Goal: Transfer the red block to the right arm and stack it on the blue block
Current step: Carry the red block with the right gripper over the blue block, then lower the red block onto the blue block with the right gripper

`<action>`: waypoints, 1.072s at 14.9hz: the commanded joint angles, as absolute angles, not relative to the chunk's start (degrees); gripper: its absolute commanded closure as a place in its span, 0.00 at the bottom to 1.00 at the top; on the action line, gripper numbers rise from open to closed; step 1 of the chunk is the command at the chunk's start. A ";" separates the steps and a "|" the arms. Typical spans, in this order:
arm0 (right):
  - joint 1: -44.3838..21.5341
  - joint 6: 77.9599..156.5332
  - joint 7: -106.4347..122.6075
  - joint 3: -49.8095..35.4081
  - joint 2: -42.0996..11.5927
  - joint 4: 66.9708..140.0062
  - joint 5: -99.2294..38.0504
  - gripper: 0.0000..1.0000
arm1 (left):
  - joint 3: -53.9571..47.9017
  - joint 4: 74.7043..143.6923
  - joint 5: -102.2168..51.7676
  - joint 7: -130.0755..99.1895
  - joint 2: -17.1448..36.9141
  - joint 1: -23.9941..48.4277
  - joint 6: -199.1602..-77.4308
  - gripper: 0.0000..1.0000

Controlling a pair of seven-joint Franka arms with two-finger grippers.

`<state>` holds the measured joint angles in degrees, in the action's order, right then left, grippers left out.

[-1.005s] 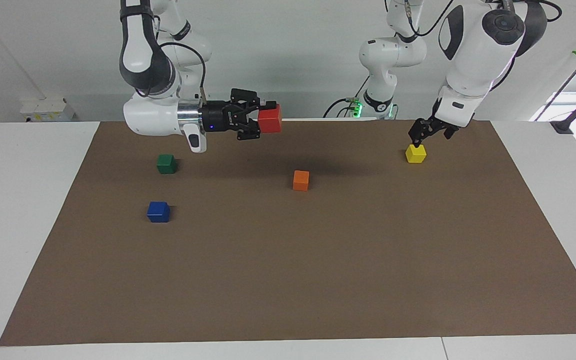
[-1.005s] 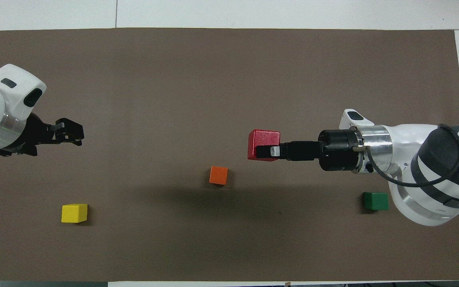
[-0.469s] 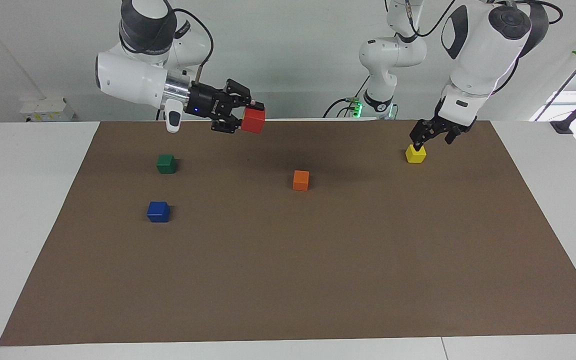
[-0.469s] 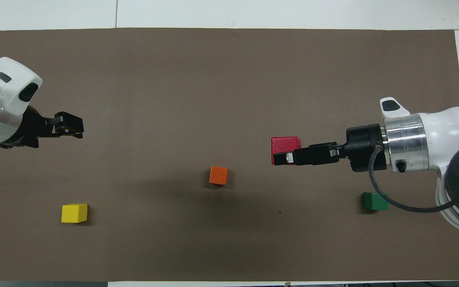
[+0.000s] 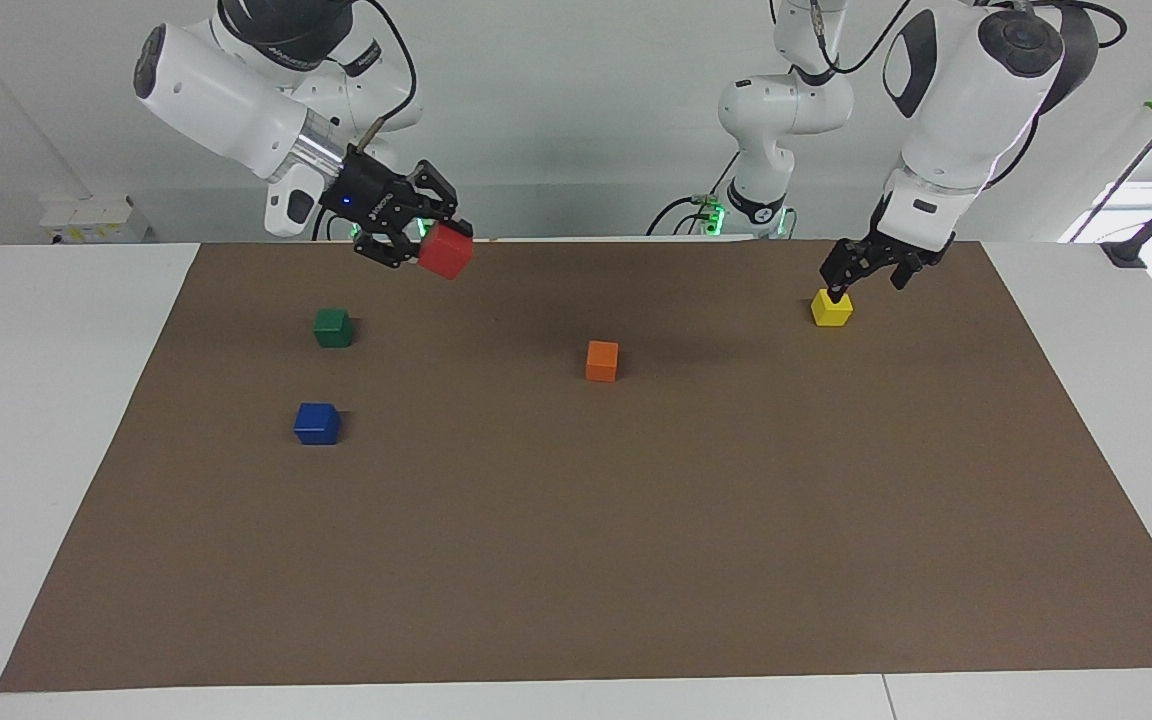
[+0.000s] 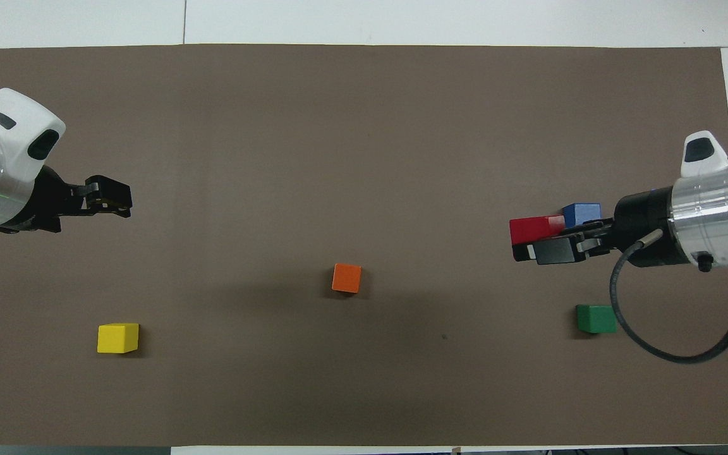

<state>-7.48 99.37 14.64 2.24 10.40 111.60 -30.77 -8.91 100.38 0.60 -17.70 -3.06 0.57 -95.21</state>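
The red block (image 5: 445, 250), a glossy cube held tilted, is clamped in the right pincer (image 5: 414, 236) in the air, high above the blue block (image 5: 317, 423) on the counter (image 5: 576, 520), likely for carrying over it. The left pincer (image 5: 861, 268) waits above the yellow block (image 5: 831, 307); it is wide open.
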 commanded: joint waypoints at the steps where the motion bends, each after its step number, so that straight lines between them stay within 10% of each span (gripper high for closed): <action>1: -5.71 97.56 12.75 1.67 10.20 110.13 -20.17 1.00 | -7.82 99.93 -0.09 -16.70 -3.51 1.67 -95.10 0.00; 16: -3.34 113.88 -2.21 1.41 -2.11 118.99 7.98 1.00 | -8.96 99.84 -0.09 -16.70 -3.69 1.14 -91.85 0.00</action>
